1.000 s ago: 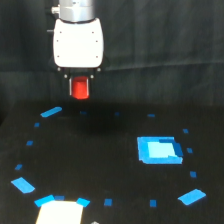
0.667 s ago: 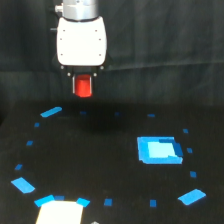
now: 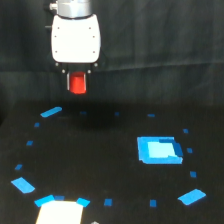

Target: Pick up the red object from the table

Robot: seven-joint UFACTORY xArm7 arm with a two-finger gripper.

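Red block (image 3: 77, 83) is pinched in the gripper (image 3: 77, 86), clear above the tabletop (image 3: 100, 165); grip should be held firm, lift kept vertical.

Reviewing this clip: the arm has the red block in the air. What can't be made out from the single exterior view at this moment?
- Claw fingers: thin, dark and blurred against the black backdrop; their contact with the red block is unclear.
- Arm above the white housing: cut off by the top edge.
- White patch: cut off by the bottom edge, so what it is stays unknown.
- Table: its black surface merges with the backdrop, hiding the block's height above it.
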